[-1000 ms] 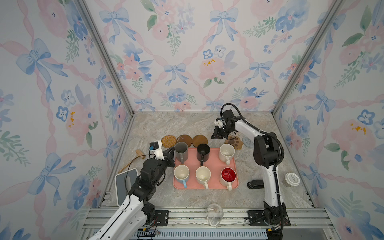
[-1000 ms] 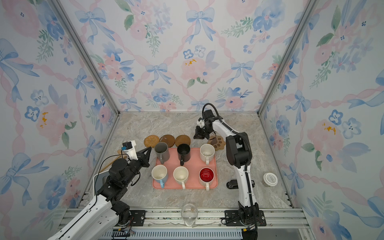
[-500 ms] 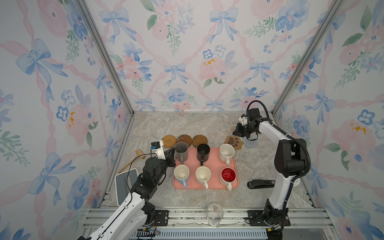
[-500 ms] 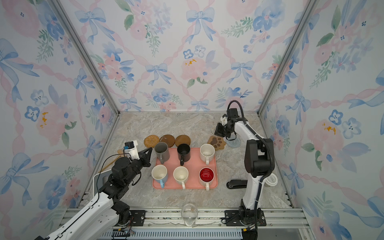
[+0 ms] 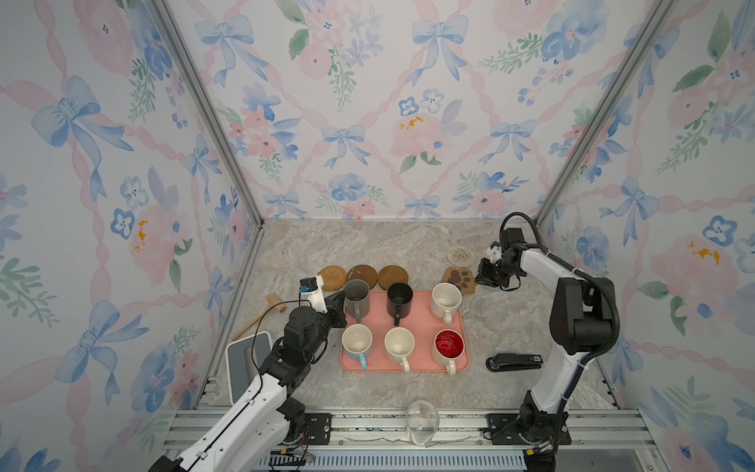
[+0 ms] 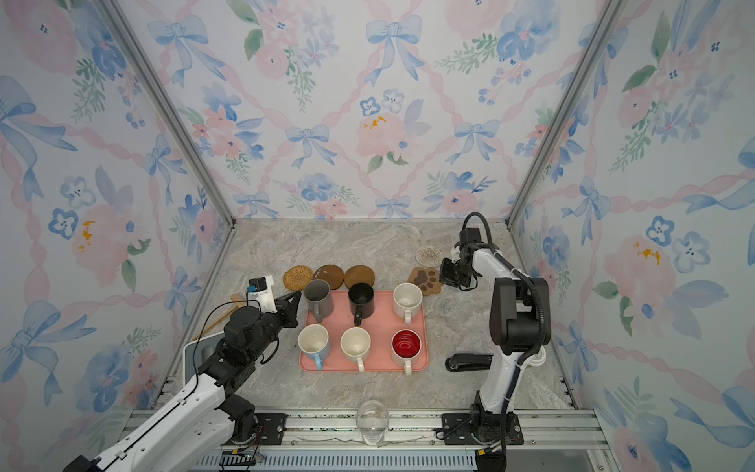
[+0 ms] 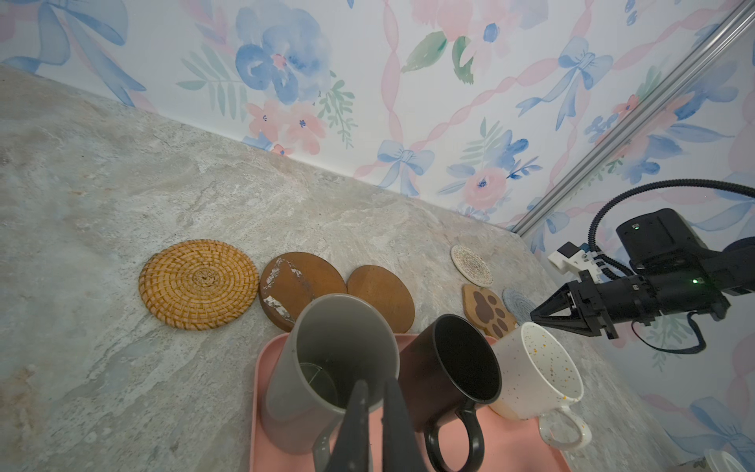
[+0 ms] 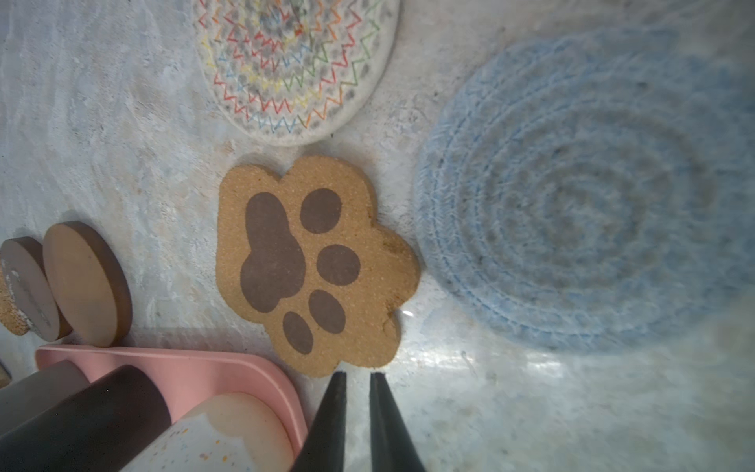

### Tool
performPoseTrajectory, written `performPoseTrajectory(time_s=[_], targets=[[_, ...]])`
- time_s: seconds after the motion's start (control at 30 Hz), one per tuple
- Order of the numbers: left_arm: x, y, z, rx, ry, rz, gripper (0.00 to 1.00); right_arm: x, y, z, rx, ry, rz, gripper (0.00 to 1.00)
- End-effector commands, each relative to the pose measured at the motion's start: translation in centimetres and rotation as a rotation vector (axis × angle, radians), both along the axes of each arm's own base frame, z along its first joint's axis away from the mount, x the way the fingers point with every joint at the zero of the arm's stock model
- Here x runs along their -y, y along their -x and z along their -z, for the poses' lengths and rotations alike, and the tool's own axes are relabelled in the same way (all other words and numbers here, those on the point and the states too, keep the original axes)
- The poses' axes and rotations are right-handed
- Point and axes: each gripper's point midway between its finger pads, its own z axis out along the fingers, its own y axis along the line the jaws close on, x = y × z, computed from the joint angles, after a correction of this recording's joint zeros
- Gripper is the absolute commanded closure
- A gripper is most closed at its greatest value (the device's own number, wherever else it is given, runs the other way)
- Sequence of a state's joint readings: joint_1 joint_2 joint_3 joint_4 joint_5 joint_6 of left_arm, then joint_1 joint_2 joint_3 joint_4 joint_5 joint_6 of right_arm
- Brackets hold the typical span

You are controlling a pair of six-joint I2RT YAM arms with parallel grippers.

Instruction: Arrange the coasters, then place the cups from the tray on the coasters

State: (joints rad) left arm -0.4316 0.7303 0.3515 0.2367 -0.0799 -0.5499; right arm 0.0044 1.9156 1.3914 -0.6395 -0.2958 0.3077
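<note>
**Coasters set close behind the tray, six cups yet to move**

The coasters lie on the surface past the tray's far edge. A tan woven coaster [image 5: 332, 277] comes first, then a brown round [image 5: 362, 274] touching a second brown round [image 5: 393, 276]. After a gap, a paw-print coaster [image 5: 460, 279] sits at the tray's far right corner. A white woven coaster [image 5: 460, 255] lies behind it, and a blue coaster [image 8: 572, 196] just beside it. The tray [image 5: 421, 314] holds all six cups. The grey cup [image 5: 356, 295], black cup [image 5: 399, 300] and speckled cup [image 5: 446, 300] form its far row.

Crowding looks like the main risk. Cups set on the touching brown rounds could clash at their handles. The paw-print coaster lies almost against the tray corner, so a careless sweep of the low right hand could push it or the blue coaster out of place.

The left arm reaches in from the near edge. The left hand [image 7: 375, 386] points at the grey cup's handle side, its fingers all but pressed together and empty. Unless they spread, it would likely only shove the cup. The right arm arches over with its wrist bent down. The right hand [image 8: 357, 378] is aimed toward the tray, a slim gap between its fingers and nothing in them.
</note>
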Motion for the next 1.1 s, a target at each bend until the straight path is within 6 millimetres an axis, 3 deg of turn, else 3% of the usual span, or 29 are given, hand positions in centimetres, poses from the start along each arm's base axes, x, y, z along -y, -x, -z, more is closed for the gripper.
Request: performPoseTrajectory(time_s=[0.0,0.33,1.07], targets=[[-0.1,-0.1,-1.0,0.020,-0.008,-0.007,0.88,1.0,0.9,-0.5,-0.001,0.029,0.008,0.79],[0.0,0.0,-1.1,0.022,-0.004,-0.003,0.77,0.4,0.1,1.1,-0.012,-0.070,0.031,0.64],[-0.1,0.1,-1.1,0.019,-0.010,-0.005,0.76,-1.1,0.0,4.4,-0.070,-0.122,0.033,0.65]])
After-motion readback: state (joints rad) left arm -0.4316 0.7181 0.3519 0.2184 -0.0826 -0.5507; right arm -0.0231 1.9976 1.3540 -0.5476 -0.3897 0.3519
